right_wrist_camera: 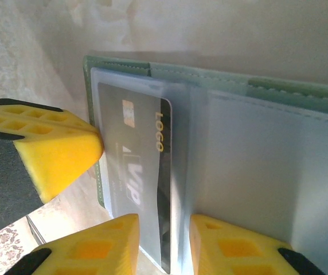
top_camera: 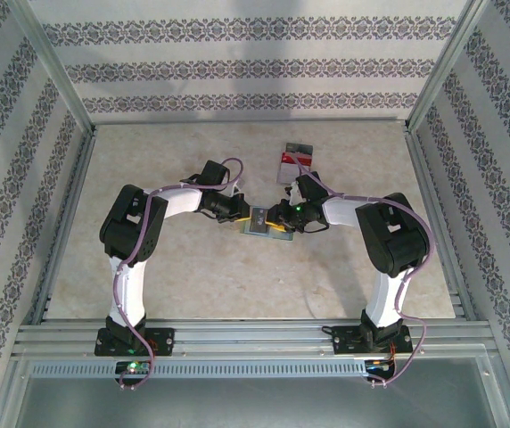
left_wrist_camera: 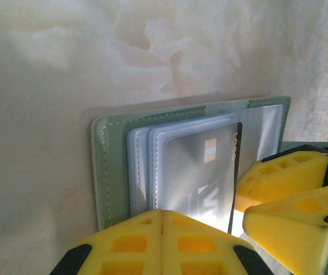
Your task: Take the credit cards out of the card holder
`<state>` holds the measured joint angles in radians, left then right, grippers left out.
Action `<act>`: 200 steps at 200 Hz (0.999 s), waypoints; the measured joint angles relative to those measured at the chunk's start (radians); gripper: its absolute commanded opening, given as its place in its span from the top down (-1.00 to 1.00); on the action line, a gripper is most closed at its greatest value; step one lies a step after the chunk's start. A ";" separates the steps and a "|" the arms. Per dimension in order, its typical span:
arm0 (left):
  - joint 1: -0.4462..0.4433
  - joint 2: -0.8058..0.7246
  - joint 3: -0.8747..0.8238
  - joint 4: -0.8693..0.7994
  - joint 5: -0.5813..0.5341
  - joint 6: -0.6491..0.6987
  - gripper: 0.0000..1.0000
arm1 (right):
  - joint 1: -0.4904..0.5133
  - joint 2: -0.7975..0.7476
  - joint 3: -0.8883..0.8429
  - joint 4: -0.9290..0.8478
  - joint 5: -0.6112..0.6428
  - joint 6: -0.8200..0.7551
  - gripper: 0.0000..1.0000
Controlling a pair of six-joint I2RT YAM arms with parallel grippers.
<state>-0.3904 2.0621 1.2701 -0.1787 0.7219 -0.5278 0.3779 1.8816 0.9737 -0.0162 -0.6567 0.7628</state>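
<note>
You can read "LOGO" in gold and "VIP" in pale letters on the dark card inside the card holder's clear sleeve

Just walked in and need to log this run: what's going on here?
The card holder lies open mid-table. The left gripper, fingers shut, sits at one end of it. The right gripper, fingers open, straddles the edge of a dark card in the holder's clear sleeves. A stack of cards lies farther back.
</note>
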 measured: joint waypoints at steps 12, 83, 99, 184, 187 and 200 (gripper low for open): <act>0.000 0.000 0.000 0.000 0.000 0.000 0.87 | 0.000 0.003 0.000 0.007 -0.006 0.003 0.43; 0.000 0.000 0.000 0.000 -0.001 0.000 0.86 | 0.000 0.008 -0.001 0.070 -0.026 0.048 0.49; 0.000 0.000 0.000 0.000 -0.001 0.000 0.86 | 0.000 0.011 -0.002 0.080 -0.030 0.055 0.50; 0.000 0.000 0.000 -0.001 -0.004 0.001 0.87 | 0.000 0.027 -0.014 0.109 -0.038 0.066 0.52; 0.000 0.000 0.000 -0.001 -0.004 0.001 0.87 | 0.000 0.028 -0.014 0.111 -0.039 0.066 0.54; 0.000 0.000 0.000 -0.003 -0.005 0.001 0.87 | 0.000 0.031 -0.015 0.117 -0.041 0.071 0.59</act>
<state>-0.3904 2.0621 1.2701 -0.1814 0.7170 -0.5270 0.3775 1.9125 0.9585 0.1009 -0.6975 0.8333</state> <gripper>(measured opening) 0.071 0.228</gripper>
